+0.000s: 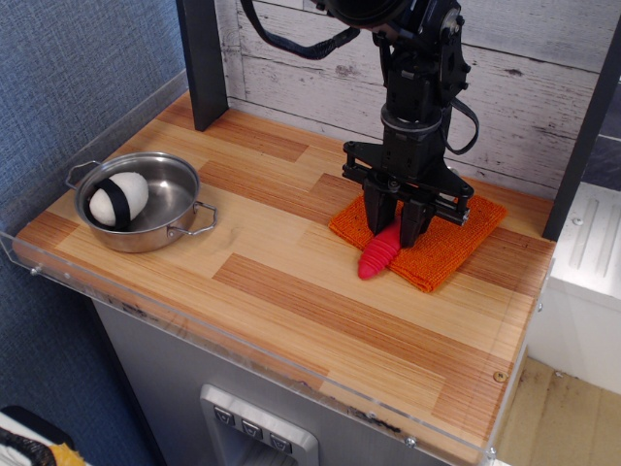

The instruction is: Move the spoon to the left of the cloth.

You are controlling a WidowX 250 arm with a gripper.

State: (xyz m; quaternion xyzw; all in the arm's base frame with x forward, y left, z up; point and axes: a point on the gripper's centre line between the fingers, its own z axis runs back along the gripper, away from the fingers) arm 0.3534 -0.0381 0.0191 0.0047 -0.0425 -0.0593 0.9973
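Black arm upright, gripper [397,221] pointing down, jaws nearly closed

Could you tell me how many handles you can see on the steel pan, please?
2. The steel pan has one loop handle on its far-left rim and one on its near-right rim. Nothing in view hides any other part of the rim.

Cloth [448,243] looks orange, knitted and rough; spoon [378,254] handle ribbed, matt pink plastic; pan [146,201] shiny steel; table [291,291] smooth striped wood; gripper [398,216] matt black.
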